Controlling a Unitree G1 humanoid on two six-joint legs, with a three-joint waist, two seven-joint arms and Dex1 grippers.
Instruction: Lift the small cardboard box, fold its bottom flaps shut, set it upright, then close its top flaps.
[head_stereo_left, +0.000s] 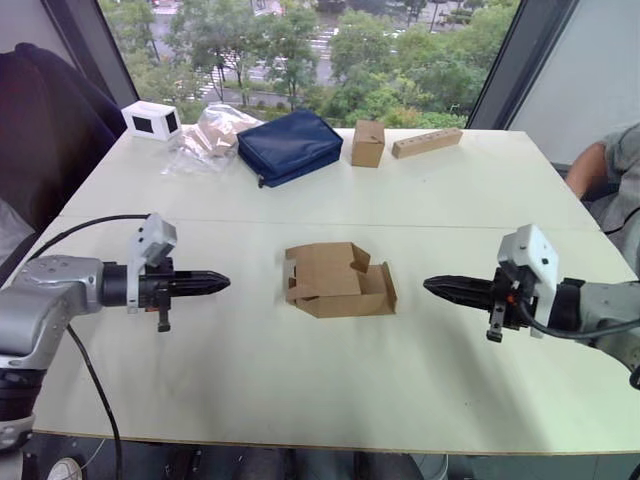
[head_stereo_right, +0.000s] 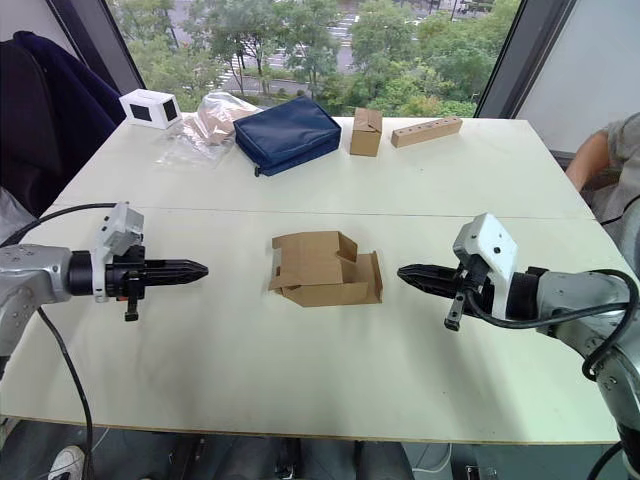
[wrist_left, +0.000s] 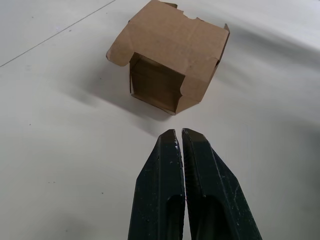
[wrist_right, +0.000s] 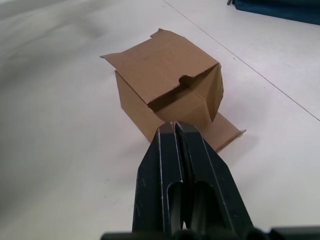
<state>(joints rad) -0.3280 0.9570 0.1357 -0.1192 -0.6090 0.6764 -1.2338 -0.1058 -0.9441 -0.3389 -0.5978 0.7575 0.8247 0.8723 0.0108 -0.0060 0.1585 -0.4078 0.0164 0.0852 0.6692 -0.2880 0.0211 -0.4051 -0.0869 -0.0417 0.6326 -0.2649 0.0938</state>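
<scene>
Small cardboard box (head_stereo_left: 338, 279) lying on its side at the middle of the white desk (head_stereo_left: 300, 390), flaps loose and open at both ends, one flap flat on the desk. Left gripper (head_stereo_left: 222, 283) and right gripper (head_stereo_left: 430, 286) level with it on either side, pointing inward, each with fingers pressed together, empty, apart from the box. Farther back: navy pouch (head_stereo_left: 289, 146), taller brown box (head_stereo_left: 367, 143), wooden block (head_stereo_left: 427, 142).
</scene>
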